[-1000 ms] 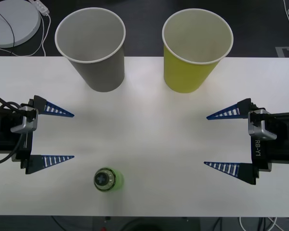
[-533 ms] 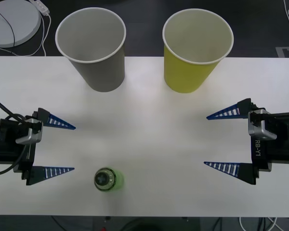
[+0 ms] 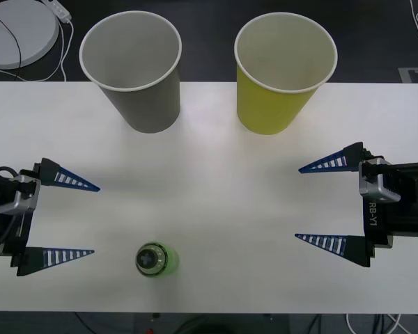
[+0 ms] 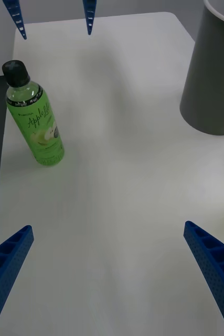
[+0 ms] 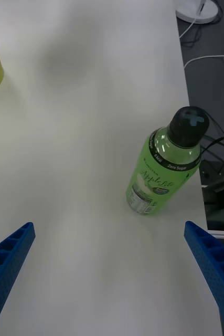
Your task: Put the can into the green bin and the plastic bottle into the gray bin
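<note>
**Bottle up near the front edge, both grippers spread wide**

While both arms hang low over the white table [image 3: 209, 174], nothing is being held. The left gripper [image 3: 61, 219] sits at the table's left side with its blue ribbed fingers [image 3: 73, 182] splayed wide apart, empty. The right gripper [image 3: 322, 204] mirrors it on the right side, also spread wide with nothing between its fingers.

So the small translucent bright-green plastic bottle with the dark cap [image 3: 155, 259] is standing upright near the table's front edge, left of centre, just off to the inner side of the left gripper's nearer finger and not touching it. From the left wrist camera the bottle [image 5: 164, 169] stands out ahead of the open fingers, off toward one of them, close to the table edge.

At the far side of the table stand the two big paper-cup-shaped bins, both upright: the gray bin with the white rim [image 3: 143, 90] on the left, the yellow-green bin with the white rim [image 3: 275, 97] on the right, near each other but apart. Both are well apart from the bottle.
</note>
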